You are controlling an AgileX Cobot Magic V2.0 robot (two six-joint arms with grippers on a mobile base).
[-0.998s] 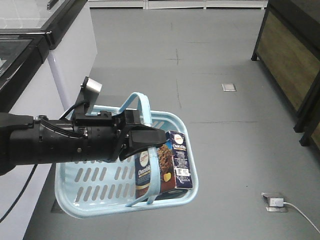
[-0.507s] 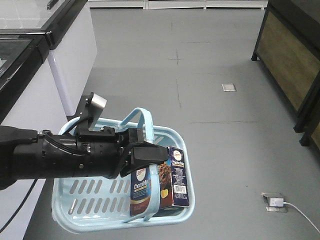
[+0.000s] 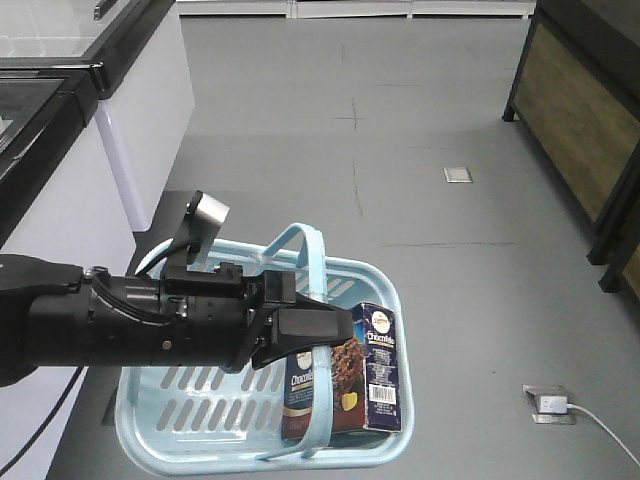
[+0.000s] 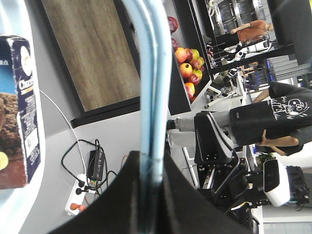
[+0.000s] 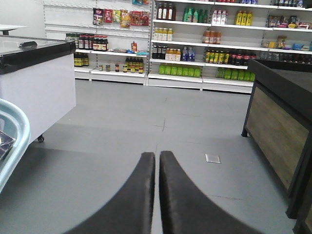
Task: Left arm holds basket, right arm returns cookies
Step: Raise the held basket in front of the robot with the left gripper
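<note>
The light blue basket [image 3: 160,440] hangs over the grey floor, and my left gripper [image 3: 338,325] is shut on its two curved handles [image 3: 312,245]. In the left wrist view the handles [image 4: 148,73] run straight up out of the left gripper [image 4: 148,163]. The dark navy cookies box [image 3: 372,368] stands upright in the basket's right end, partly behind a handle. Its side shows at the left edge of the left wrist view as the cookies [image 4: 19,97]. My right gripper [image 5: 157,156] is shut on nothing, well above the floor, with the basket rim [image 5: 17,129] to its left.
A white freezer cabinet [image 3: 140,110] stands on the left and a wood-sided display stand [image 3: 580,110] on the right. Stocked shelves [image 5: 195,44] line the far wall. A power block with a cable [image 3: 550,403] lies on the floor. A person [image 4: 273,117] and fruit [image 4: 187,63] show sideways.
The left arm has carried the basket to the right and slightly lower in the front view. The cookies box rode along and stayed upright.
</note>
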